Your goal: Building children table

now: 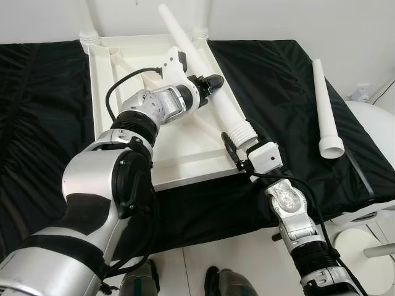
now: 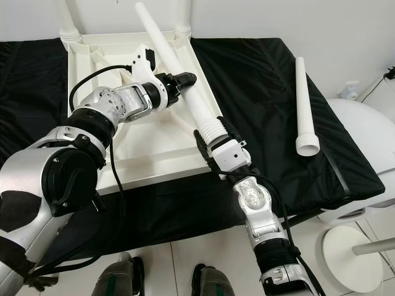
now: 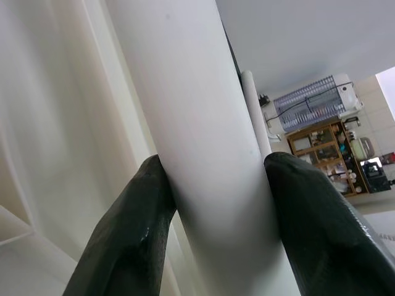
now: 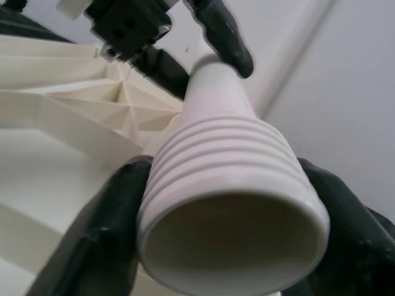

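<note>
**Both tools clamped on one table leg over the upturned tabletop**

Before me lies the surface point(image 1: 37, 92), draped in black cloth from side to side. On it, toward the far wall, rests the white tabletop point(image 1: 185, 166), turned underside up so its ribs and raised rim face me. Two legs already stand in its far corners, one at the far left corner point(image 1: 88, 24) and one at the far right corner point(image 1: 199, 28).

Across the tabletop slants the long white leg point(image 1: 207, 86) that I hold, its thin end pointing away toward the wall and its wide, ribbed end nearest me, above the tabletop's right near corner. My left arm reaches over the tabletop, and my left tool point(image 1: 208, 86) grips this leg at about mid-length; in the left wrist view the two black fingers point(image 3: 133, 237) press against either side of the smooth white shaft. My right tool point(image 1: 242, 143) is closed around the ribbed, threaded end; the right wrist view looks straight into the hollow mouth of that end, with a dark finger point(image 4: 92, 228) on each side of the ridges.

Off to my right, well apart from the tabletop, a spare leg point(image 1: 326, 111) lies flat on the black cloth, its wide end toward me.
</note>
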Tool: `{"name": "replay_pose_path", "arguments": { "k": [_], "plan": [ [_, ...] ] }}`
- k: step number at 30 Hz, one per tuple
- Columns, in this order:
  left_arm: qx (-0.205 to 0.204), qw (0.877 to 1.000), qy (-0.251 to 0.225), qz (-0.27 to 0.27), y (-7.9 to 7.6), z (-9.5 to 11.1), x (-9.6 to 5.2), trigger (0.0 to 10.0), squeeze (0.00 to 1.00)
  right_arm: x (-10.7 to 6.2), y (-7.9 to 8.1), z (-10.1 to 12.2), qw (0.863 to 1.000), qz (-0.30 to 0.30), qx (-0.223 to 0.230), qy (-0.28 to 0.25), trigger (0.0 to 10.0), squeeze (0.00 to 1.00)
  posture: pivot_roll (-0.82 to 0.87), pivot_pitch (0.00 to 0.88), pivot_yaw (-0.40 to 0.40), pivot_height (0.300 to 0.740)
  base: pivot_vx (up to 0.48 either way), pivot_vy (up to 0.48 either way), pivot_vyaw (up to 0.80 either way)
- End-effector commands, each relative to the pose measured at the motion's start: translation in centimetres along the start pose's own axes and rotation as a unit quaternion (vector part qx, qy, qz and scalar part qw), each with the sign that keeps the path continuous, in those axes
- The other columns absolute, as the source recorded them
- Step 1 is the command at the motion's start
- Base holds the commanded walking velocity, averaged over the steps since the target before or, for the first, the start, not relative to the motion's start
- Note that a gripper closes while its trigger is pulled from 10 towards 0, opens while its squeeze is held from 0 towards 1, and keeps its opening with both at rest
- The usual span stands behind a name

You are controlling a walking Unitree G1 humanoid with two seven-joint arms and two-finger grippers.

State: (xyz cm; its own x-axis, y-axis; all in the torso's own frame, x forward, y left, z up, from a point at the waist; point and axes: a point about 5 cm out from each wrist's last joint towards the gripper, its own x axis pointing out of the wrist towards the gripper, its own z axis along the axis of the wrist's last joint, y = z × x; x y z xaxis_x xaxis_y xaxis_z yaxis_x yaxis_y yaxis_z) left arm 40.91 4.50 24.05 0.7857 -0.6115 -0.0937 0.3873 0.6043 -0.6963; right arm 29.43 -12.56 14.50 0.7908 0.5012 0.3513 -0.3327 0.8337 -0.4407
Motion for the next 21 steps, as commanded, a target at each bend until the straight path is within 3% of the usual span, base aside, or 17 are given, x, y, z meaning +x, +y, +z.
{"name": "replay_pose_path", "arguments": {
  "k": [1, 2, 3, 4, 7, 8, 11, 12, 13, 14, 15, 16, 17, 18, 19, 21],
  "plan": [
    [0.012, 0.999, 0.01, -0.028, -1.9, 0.0, 0.6, 0.0, 0.0, -0.1, 1.4, -0.3, 0.999, 0.049, 0.001, 0.009, 10.0, 0.0, 0.0, 0.097, -0.057, 0.74, 0.0, 0.0, 0.0],
    [0.009, 0.999, 0.01, -0.03, -2.0, 0.0, 0.6, 0.0, 0.0, -0.1, 1.3, -0.4, 0.999, 0.046, 0.007, 0.012, 10.0, 0.75, 0.0, 0.098, -0.058, 0.74, 0.0, 0.0, 0.0],
    [0.004, 0.999, 0.01, -0.035, -2.2, 0.1, 0.6, 4.0, 0.0, -0.1, 1.2, -0.6, 0.999, 0.044, 0.019, 0.017, 10.0, 1.0, 0.0, 0.099, -0.06, 0.74, 0.0, 0.0, 0.0],
    [0.001, 0.999, 0.01, -0.038, -2.3, 0.2, 0.6, 4.5, 0.0, -0.1, 1.1, -0.6, 0.999, 0.042, 0.027, 0.02, 10.0, 1.0, 0.0, 0.099, -0.06, 0.74, 0.0, 0.0, 0.0],
    [0.0, 0.999, 0.008, -0.042, -2.4, 0.3, 0.6, 4.8, 0.0, -0.1, 1.0, -0.7, 0.999, 0.038, 0.032, 0.022, 10.0, 1.0, 0.0, 0.099, -0.062, 0.74, 0.0, 0.0, 0.0],
    [-0.001, 0.999, 0.008, -0.045, -2.5, 0.4, 0.6, 3.9, 0.0, -0.2, 0.9, -0.8, 0.999, 0.034, 0.034, 0.024, 10.0, 1.0, 0.0, 0.099, -0.062, 0.74, 0.0, 0.0, 0.0],
    [-0.003, 0.999, 0.005, -0.047, -2.6, 0.6, 0.6, 4.0, 0.0, -0.2, 0.8, -0.8, 0.999, 0.027, 0.033, 0.026, 10.0, 1.0, 0.0, 0.099, -0.061, 0.74, 0.0, 0.0, 0.0],
    [-0.002, 0.999, 0.001, -0.052, -2.8, 0.8, 0.5, 2.1, 0.0, -0.1, 0.6, -0.9, 0.999, 0.015, 0.038, 0.03, 10.0, 1.0, 0.0, 0.099, -0.061, 0.74, 0.0, 0.0, 0.0],
    [-0.002, 0.999, 0.001, -0.052, -2.8, 0.8, 0.5, 2.1, 0.0, -0.1, 0.6, -0.9, 0.999, 0.015, 0.038, 0.03, 10.0, 1.0, 0.0, 0.099, -0.061, 0.74, 0.0, 0.0, 0.0],
    [-0.001, 0.998, -0.002, -0.055, -2.9, 1.0, 0.5, 1.1, 0.0, 0.0, 0.4, -0.9, 0.998, 0.004, 0.045, 0.033, 10.0, 0.8, 0.0, 0.099, -0.061, 0.74, 0.0, 0.0, 0.0],
    [0.003, 0.998, -0.005, -0.057, -3.0, 1.2, 0.5, 1.3, 0.0, 0.1, 0.1, -1.0, 0.997, -0.008, 0.06, 0.038, 10.0, 0.34, 0.0, 0.098, -0.061, 0.74, 0.0, 0.0, 0.0],
    [0.003, 0.998, -0.005, -0.057, -3.0, 1.2, 0.5, 1.3, 0.0, 0.1, 0.1, -1.0, 0.997, -0.008, 0.06, 0.038, 10.0, 0.34, 0.0, 0.098, -0.061, 0.74, 0.0, 0.0, 0.0],
    [0.017, 0.998, -0.008, -0.063, -3.1, 1.4, 0.4, 1.7, 0.0, 0.2, -0.3, -1.1, 0.995, -0.026, 0.084, 0.043, 10.0, 0.0, 0.0, 0.098, -0.06, 0.74, 0.0, 0.0, 0.0],
    [0.027, 0.997, -0.01, -0.067, -3.3, 1.6, 0.4, 8.1, 0.0, 0.3, -0.6, -1.1, 0.993, -0.036, 0.1, 0.046, 10.0, 0.0, 0.0, 0.098, -0.06, 0.74, 0.0, 0.0, 0.0],
    [0.048, 0.996, -0.009, -0.081, -3.5, 1.7, 0.4, 10.0, 0.0, 0.4, -1.0, -1.2, 0.989, -0.046, 0.13, 0.05, 10.0, 0.0, 0.0, 0.097, -0.06, 0.74, 0.0, 0.0, 0.0],
    [0.062, 0.994, -0.008, -0.09, -3.6, 1.7, 0.3, 10.0, 0.0, 0.4, -1.2, -1.2, 0.986, -0.051, 0.149, 0.052, 10.0, 0.0, 0.0, 0.097, -0.06, 0.74, 0.0, 0.0, 0.0]
  ]
}}
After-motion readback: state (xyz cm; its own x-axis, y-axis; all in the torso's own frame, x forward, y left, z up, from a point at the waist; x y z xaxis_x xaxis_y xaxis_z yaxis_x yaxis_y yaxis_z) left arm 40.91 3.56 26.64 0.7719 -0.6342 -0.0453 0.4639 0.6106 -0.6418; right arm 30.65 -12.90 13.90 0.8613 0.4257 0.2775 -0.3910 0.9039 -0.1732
